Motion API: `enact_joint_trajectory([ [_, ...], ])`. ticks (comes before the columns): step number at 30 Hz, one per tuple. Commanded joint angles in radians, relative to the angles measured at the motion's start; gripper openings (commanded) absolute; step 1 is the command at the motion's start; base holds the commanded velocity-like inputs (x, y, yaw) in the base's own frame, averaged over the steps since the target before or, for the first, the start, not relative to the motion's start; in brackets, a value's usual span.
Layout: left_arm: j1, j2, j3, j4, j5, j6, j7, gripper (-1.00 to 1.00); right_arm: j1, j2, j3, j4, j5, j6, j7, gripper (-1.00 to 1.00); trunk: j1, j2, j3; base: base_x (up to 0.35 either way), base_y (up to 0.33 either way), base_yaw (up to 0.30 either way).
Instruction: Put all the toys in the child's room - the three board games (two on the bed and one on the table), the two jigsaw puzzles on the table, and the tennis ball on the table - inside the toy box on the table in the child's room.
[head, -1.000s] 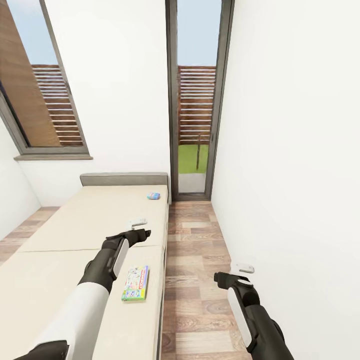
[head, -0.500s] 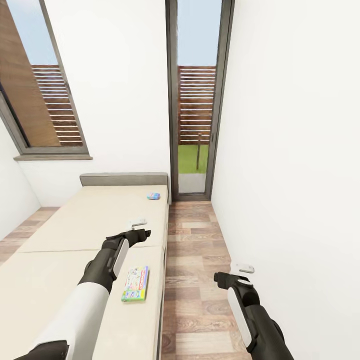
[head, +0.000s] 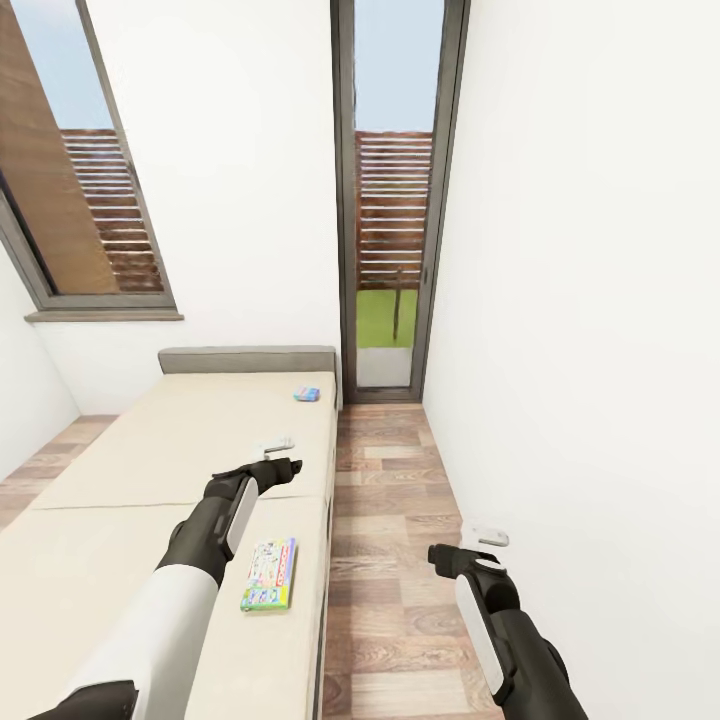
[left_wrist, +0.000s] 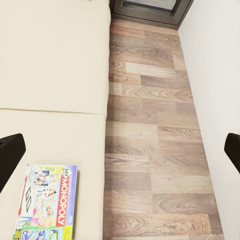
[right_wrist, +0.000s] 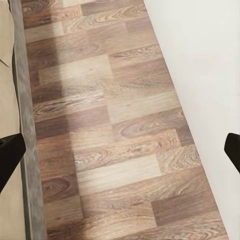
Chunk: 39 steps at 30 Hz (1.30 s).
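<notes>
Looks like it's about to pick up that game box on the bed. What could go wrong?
The green game box lies flat near the bed's edge, so a nudge from the open left gripper might slide it onto the wood floor. The right gripper hangs close to the white wall and might bump it.

Matt beige bed (head: 150, 470), seemingly cloth; grained wood-plank floor (head: 390, 500).

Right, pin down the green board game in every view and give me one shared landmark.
Head view: green board game lies on the bed, by its floor-side edge, beside the left arm.
Left wrist view: on the mattress, lower corner.
Right wrist view: not in it.
Shared landmark: the wood-plank floor along the bed.
</notes>
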Motion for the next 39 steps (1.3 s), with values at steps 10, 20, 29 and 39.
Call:
enact_joint_trajectory([
  [10, -0.001, -0.001, 0.004, -0.001, -0.001, 0.006, -0.002, 1.00, -0.001, 0.000, 0.002, -0.001, -0.010, 0.003, -0.009, 1.00, 0.001, -0.002, -0.002, 0.002, 0.000, 0.000],
  [20, -0.001, -0.001, 0.004, -0.001, -0.001, 0.006, -0.002, 1.00, -0.001, 0.000, 0.002, -0.001, -0.010, 0.003, -0.009, 1.00, 0.001, -0.002, -0.002, 0.000, 0.000, 0.000],
  [29, -0.001, -0.001, 0.005, -0.001, -0.001, 0.007, -0.002, 1.00, -0.001, -0.003, 0.002, 0.002, -0.010, 0.003, -0.009, 1.00, 0.001, -0.002, -0.002, 0.000, 0.000, 0.000],
  [39, -0.001, -0.002, 0.003, -0.001, 0.001, 0.015, -0.002, 1.00, -0.001, -0.005, 0.002, 0.002, -0.010, 0.016, -0.009, 1.00, 0.001, -0.002, -0.002, 0.000, 0.000, 0.000],
])
